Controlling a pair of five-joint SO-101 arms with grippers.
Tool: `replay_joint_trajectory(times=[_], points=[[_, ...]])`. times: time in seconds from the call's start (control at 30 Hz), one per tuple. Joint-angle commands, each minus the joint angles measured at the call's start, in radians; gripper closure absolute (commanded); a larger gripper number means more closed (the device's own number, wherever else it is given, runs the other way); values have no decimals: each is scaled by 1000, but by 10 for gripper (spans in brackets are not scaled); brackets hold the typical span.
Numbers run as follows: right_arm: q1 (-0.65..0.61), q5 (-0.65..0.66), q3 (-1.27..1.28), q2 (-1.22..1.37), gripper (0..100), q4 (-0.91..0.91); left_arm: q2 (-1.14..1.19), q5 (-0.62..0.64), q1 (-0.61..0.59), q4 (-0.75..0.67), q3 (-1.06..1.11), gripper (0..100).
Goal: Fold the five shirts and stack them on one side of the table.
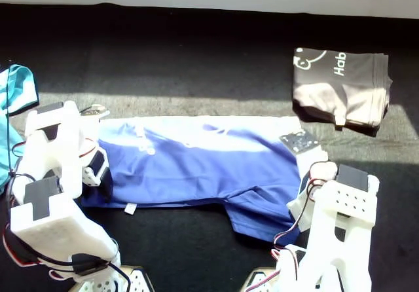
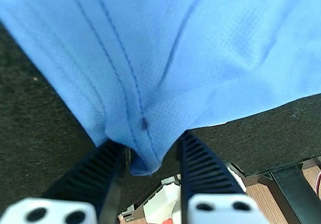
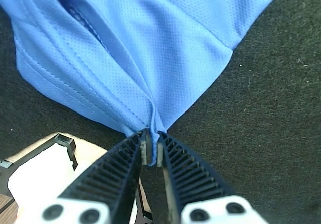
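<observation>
A blue shirt [image 1: 196,161] lies spread across the middle of the dark table. Its left edge sits at my left arm and its right edge at my right arm. In the left wrist view, my left gripper [image 2: 150,146] is open around a bunched corner of the blue shirt [image 2: 175,58], not yet gripping it. My right gripper [image 3: 150,141] is shut tight on a pinched hem of the blue shirt [image 3: 140,43], and the cloth fans out from the grip. A folded dark and grey shirt [image 1: 340,86] rests at the far right.
A teal shirt [image 1: 16,89] lies partly visible at the left edge. The black table cover [image 1: 196,56] is bare behind the blue shirt. A white wall runs along the far edge. The arm bases stand at the near edge.
</observation>
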Motion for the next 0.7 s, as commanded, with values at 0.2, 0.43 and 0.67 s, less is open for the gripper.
replay_joint_trajectory(times=[0.2, 0.43, 0.67], points=[[7, 8, 1, -25, 791, 1, -54, -8, -13, 187, -263, 800], [7, 3, -292, -25, 833, 128, -42, 74, 35, 245, -545, 989], [-120, -203, -438, 25, 993, -59, -39, 201, 217, 158, -550, 991]])
